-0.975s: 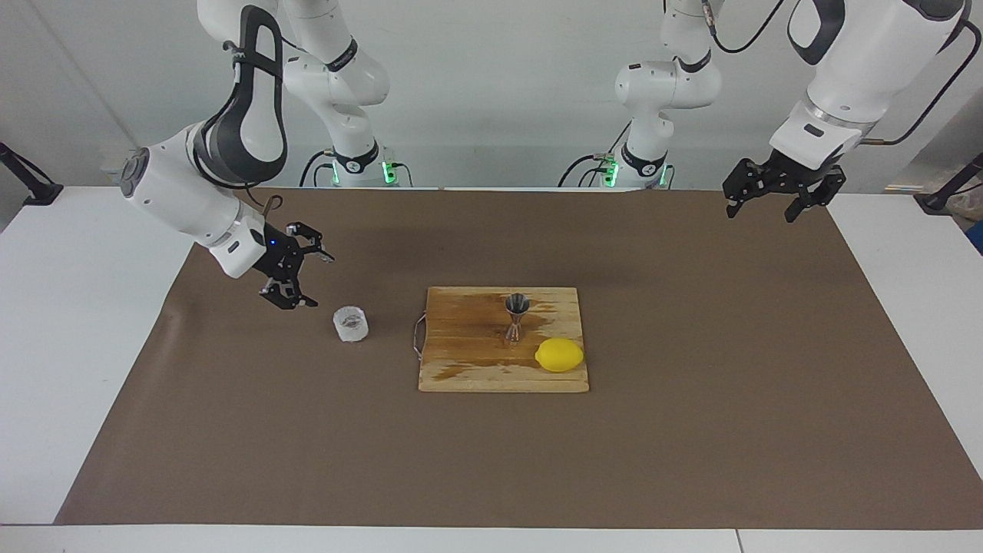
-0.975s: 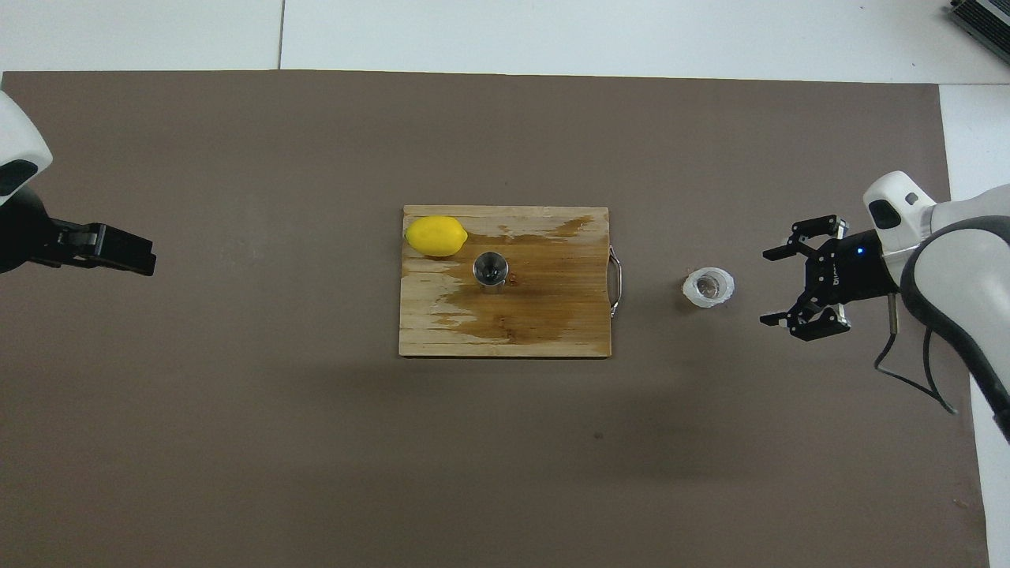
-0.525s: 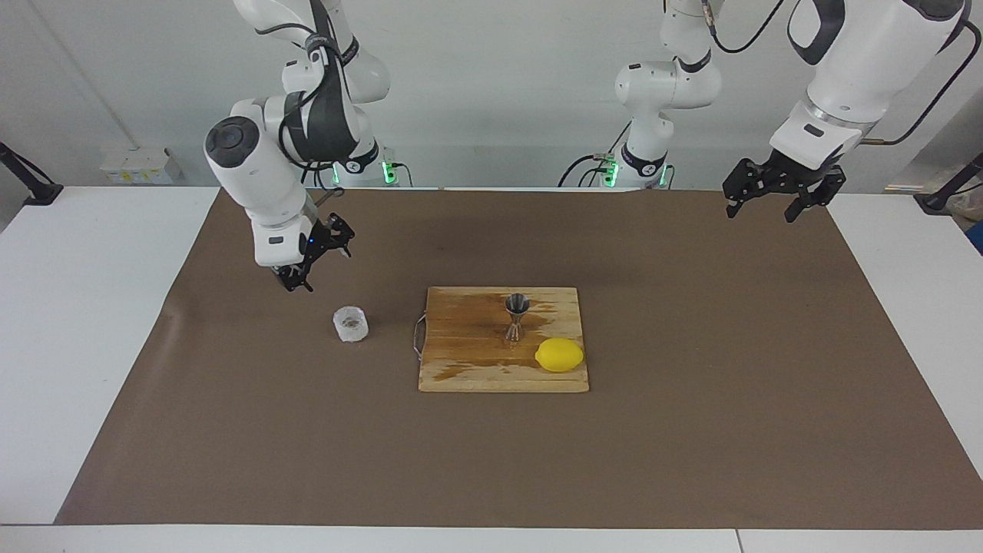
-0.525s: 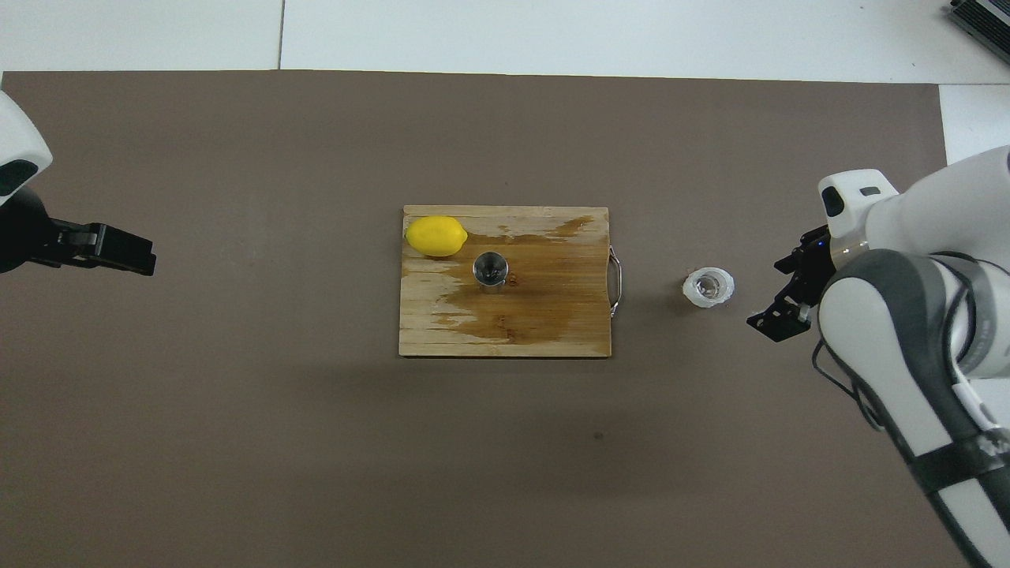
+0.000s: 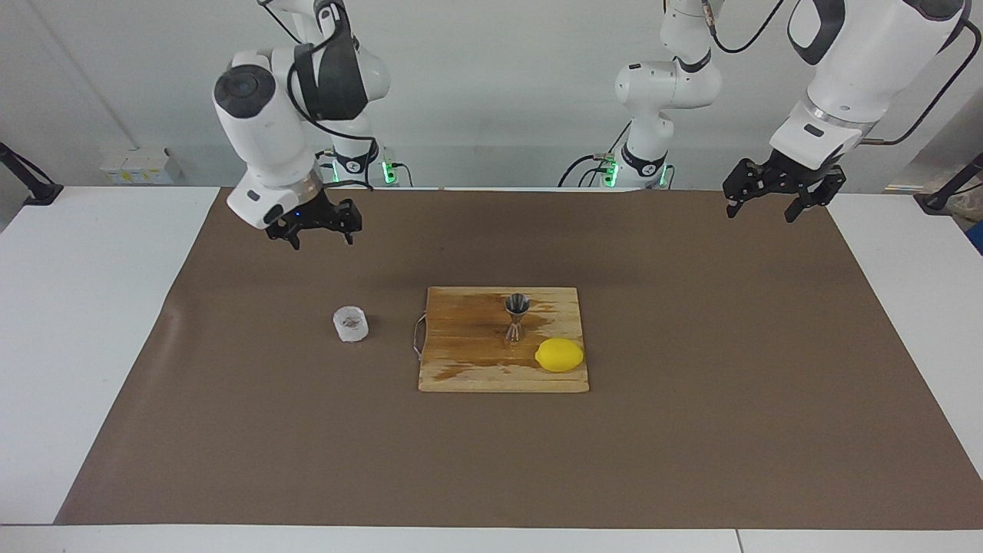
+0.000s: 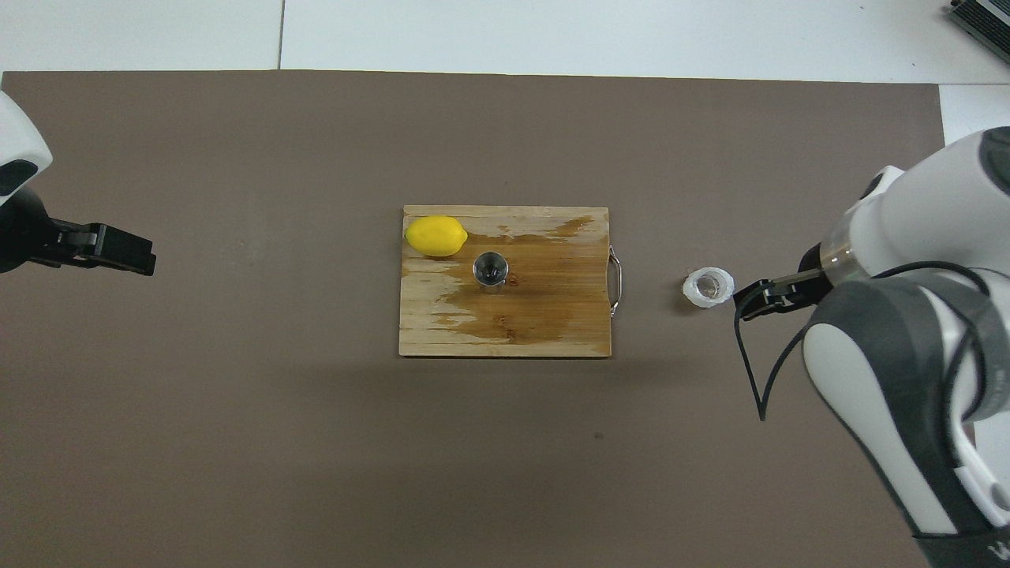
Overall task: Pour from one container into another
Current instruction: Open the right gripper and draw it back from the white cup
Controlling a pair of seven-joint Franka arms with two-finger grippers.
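The glass cup (image 5: 351, 323) stands on the worktop, well below the right tool (image 5: 315, 230), spread and empty. The left tool (image 5: 772, 201), spread, waits apart.

One small clear faceted glass cup (image 5: 351, 323) with frosty walls is counted, and one silvery metal hourglass-shaped jigger (image 5: 516, 316). One yellow lemon (image 5: 559, 355) and one rectangular wooden cutting board (image 5: 468, 353) with a wire handle are seen. One brown mat (image 5: 691, 430) is spread on one white table (image 5: 69, 307).
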